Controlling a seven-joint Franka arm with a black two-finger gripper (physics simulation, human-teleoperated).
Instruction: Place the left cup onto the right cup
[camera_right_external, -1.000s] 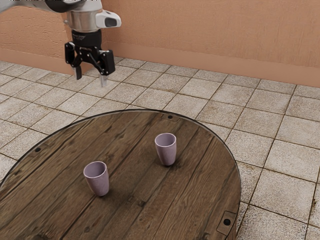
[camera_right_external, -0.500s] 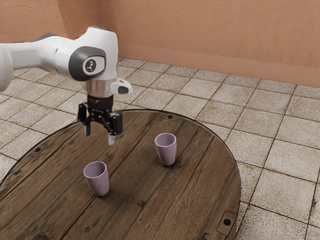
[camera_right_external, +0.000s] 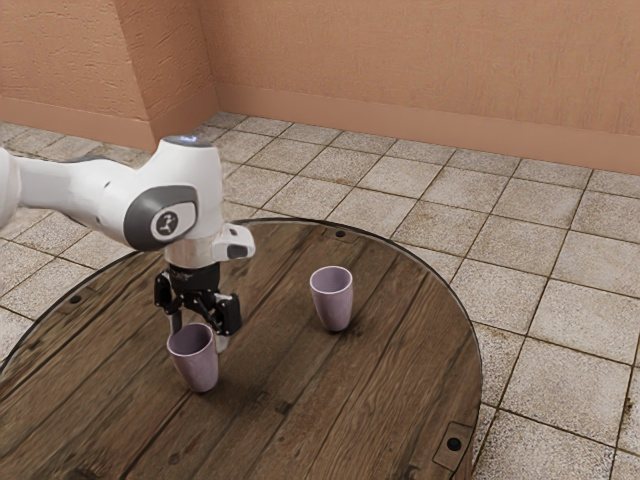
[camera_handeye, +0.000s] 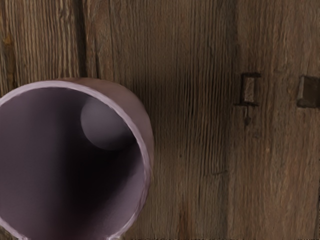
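Note:
Two mauve cups stand upright on the round wooden table (camera_right_external: 330, 400). The left cup (camera_right_external: 194, 357) is at the exterior view's left, the right cup (camera_right_external: 332, 297) nearer the middle. My gripper (camera_right_external: 196, 335) hangs open just above the left cup's far rim, one finger at each side of that rim, touching nothing I can make out. In the wrist view the left cup's open mouth (camera_handeye: 65, 165) lies right beneath my hand, with table planks beside it.
The table's rim (camera_right_external: 470, 340) curves round at the exterior view's right, above a tiled floor (camera_right_external: 560, 260). A brick-coloured wall (camera_right_external: 420, 60) runs along the back. Bare planks separate the two cups.
My arm has come down from high above the floor at the back to the left cup's rim. The fingers stayed open. Neither cup has moved.

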